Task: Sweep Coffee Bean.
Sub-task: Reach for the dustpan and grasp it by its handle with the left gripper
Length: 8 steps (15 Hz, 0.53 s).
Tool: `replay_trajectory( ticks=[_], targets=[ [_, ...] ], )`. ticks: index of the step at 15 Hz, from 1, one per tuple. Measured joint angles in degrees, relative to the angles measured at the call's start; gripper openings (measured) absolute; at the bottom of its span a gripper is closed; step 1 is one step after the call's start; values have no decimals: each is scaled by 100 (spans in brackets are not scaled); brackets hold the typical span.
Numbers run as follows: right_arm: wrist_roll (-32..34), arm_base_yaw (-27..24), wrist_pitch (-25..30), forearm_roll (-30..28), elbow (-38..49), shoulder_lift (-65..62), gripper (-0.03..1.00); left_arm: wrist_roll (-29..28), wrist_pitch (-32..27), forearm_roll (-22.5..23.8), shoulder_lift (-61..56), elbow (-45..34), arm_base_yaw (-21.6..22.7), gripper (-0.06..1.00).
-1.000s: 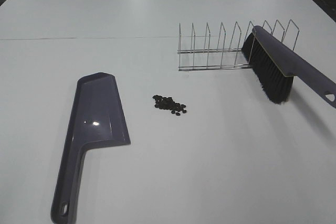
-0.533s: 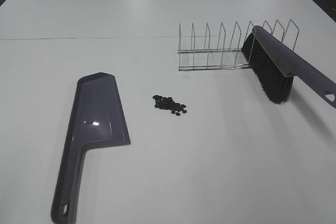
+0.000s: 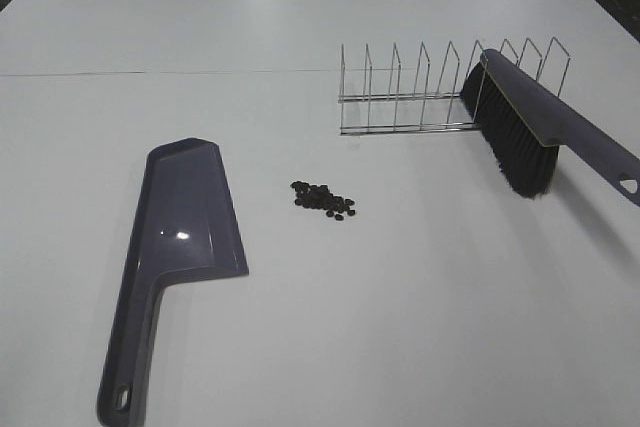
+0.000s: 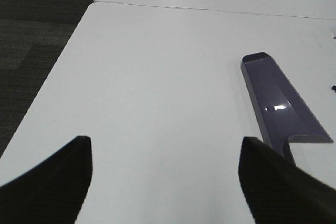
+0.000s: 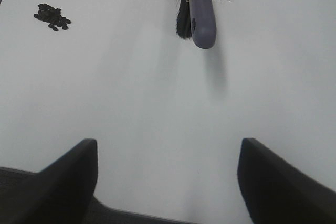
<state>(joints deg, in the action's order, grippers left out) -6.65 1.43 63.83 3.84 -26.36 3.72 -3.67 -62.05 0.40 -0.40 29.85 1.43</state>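
Observation:
A small heap of dark coffee beans [image 3: 324,200] lies mid-table; it also shows in the right wrist view [image 5: 51,16]. A purple dustpan [image 3: 185,227] lies flat to their left, handle toward the front; the left wrist view [image 4: 281,103] shows it too. A purple brush with black bristles [image 3: 530,127] leans on a wire rack [image 3: 420,97] at the right; its handle [image 5: 200,9] shows in the right wrist view. My left gripper [image 4: 165,182] is open and empty, off to the dustpan's left. My right gripper [image 5: 168,182] is open and empty, short of the brush handle. Neither gripper shows in the exterior view.
The white table [image 3: 400,307] has a seam line across the back. In the left wrist view the table's edge [image 4: 58,72] drops to dark carpet. The table's front edge shows in the right wrist view [image 5: 31,174].

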Motion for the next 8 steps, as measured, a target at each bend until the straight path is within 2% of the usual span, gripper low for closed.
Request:
replay_trajectory(
  ticks=[8],
  targets=[
    [0,0,0,0,0,0,65,-29,0,0,372,0,0,71]
  ],
)
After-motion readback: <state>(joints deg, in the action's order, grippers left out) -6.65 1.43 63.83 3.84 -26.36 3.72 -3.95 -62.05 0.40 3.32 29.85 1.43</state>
